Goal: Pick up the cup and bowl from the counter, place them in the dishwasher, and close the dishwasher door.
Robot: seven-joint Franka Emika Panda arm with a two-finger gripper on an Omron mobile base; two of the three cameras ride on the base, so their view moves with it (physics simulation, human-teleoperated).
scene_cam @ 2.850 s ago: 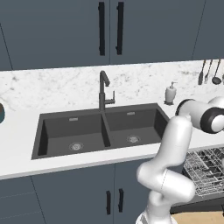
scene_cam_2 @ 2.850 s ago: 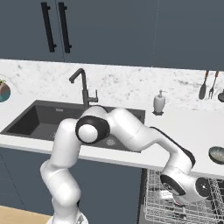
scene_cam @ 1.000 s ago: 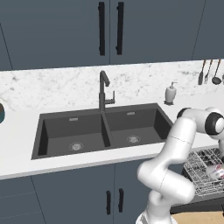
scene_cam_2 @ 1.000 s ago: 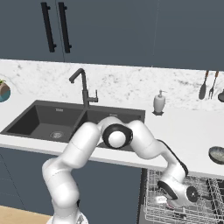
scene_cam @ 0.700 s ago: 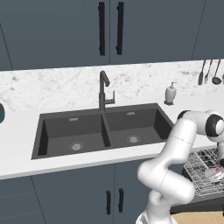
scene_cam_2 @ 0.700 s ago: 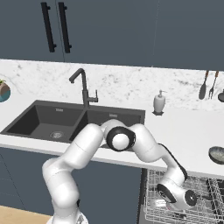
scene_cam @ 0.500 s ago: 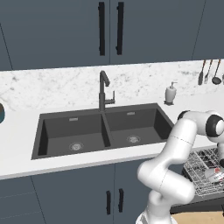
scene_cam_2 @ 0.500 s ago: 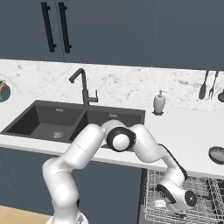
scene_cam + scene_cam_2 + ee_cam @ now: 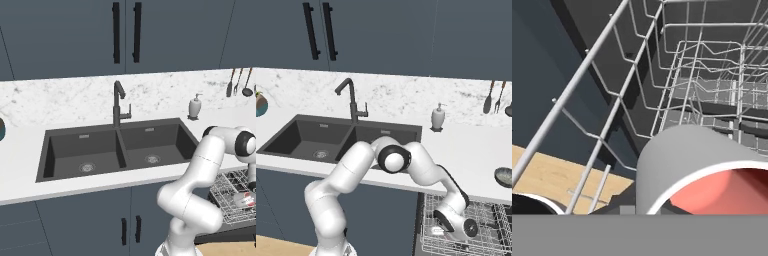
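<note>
A white marbled tabletop (image 9: 471, 150) runs beneath dark slate-blue cabinets (image 9: 381, 30) with black bar handles, and a dark double sink (image 9: 117, 147) with a black tap (image 9: 118, 102) is set into it. A white soap dispenser (image 9: 438, 118) stands on the tabletop right of the sink, and utensils (image 9: 495, 97) hang against the marbled wall at the far right. A dark bowl (image 9: 503, 176) is seen on the tabletop near its front edge, well to the right of the sink and above the dishwasher (image 9: 426, 210). Below the tabletop the dishwasher is open, and its silver-grey wire rack (image 9: 486, 235) is drawn out; a strip of wooden floor (image 9: 547, 177) is visible past the rack in the hand view. The white arm (image 9: 356, 170) is bent up from the base, folded over at the elbow near the tabletop edge, and reached downward so that the wrist is lowered into the rack. The tool (image 9: 437, 231) is seen low inside the rack in the right base view. The cup (image 9: 697, 170), grey outside and red inside, is seen lying on its side within the rack, right in front of the hand camera, and as a pale shape (image 9: 244, 199) in the left base view. The tool's fingers are hidden, so whether they are spread or closed around the cup cannot be told.
</note>
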